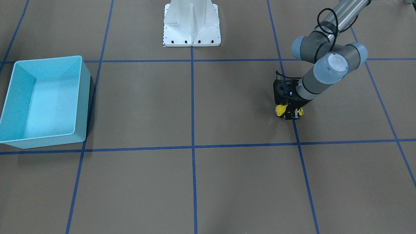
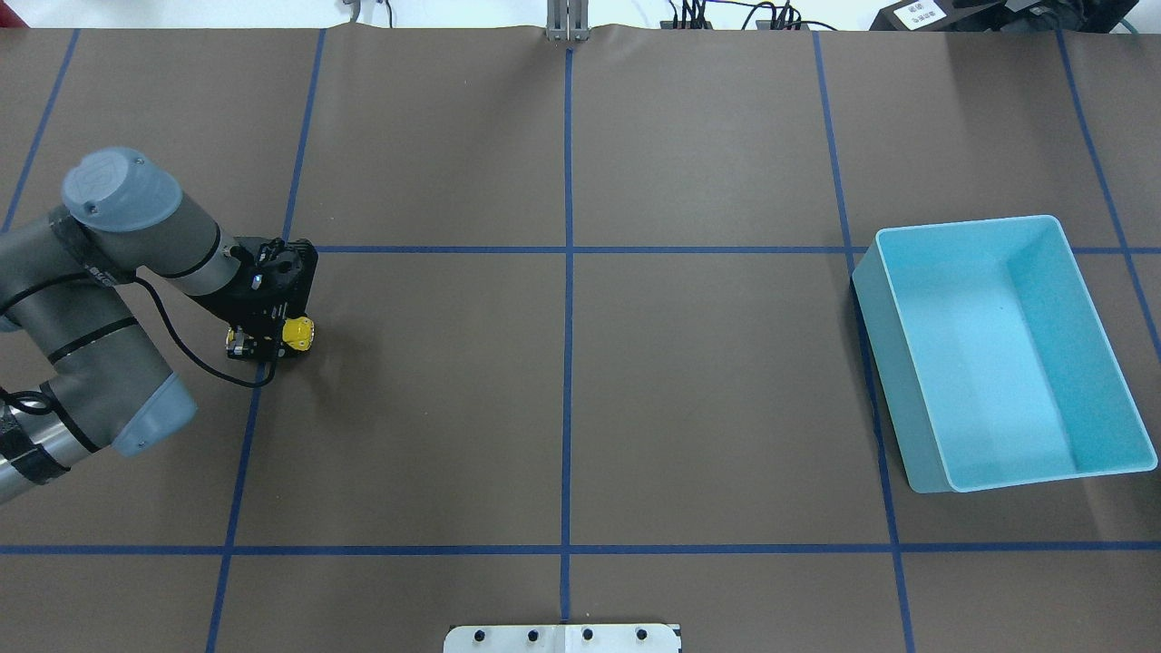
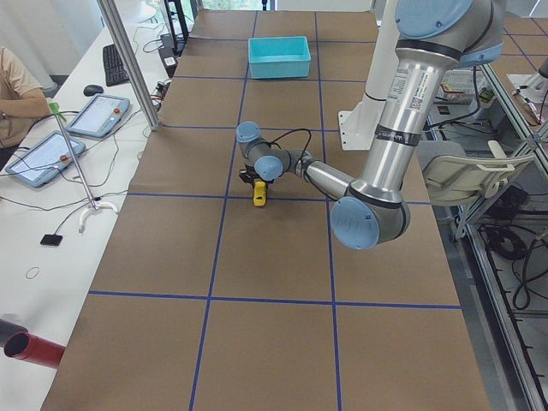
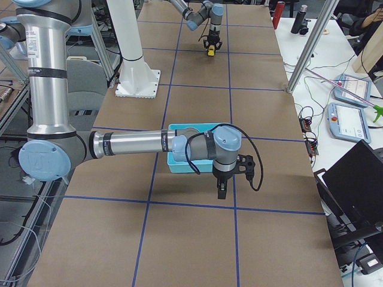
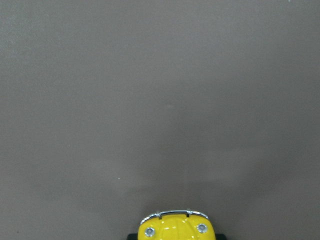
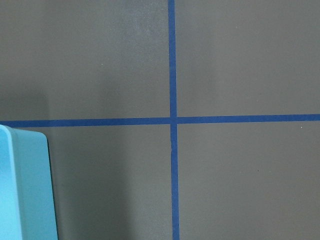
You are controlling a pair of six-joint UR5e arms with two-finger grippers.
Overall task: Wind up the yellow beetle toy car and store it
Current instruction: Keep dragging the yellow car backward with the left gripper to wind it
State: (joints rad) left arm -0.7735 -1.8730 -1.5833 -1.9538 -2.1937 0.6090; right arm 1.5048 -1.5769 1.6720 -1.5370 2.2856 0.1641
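The yellow beetle toy car (image 2: 298, 333) sits low at the brown table, on the robot's left side. My left gripper (image 2: 270, 343) stands over it with its fingers closed around the car's body; yellow shows on both sides of the fingers in the front-facing view (image 1: 280, 110). The car's nose fills the bottom edge of the left wrist view (image 5: 175, 229). The car is also small in the left side view (image 3: 259, 194). My right gripper (image 4: 220, 190) hangs just outside the light blue bin (image 2: 884, 363); I cannot tell whether it is open or shut.
The light blue bin (image 1: 83, 97) is empty and stands far across the table from the car. Its corner shows in the right wrist view (image 6: 25, 185). The white robot base (image 1: 191, 24) stands at the table's middle edge. Blue tape lines grid the table.
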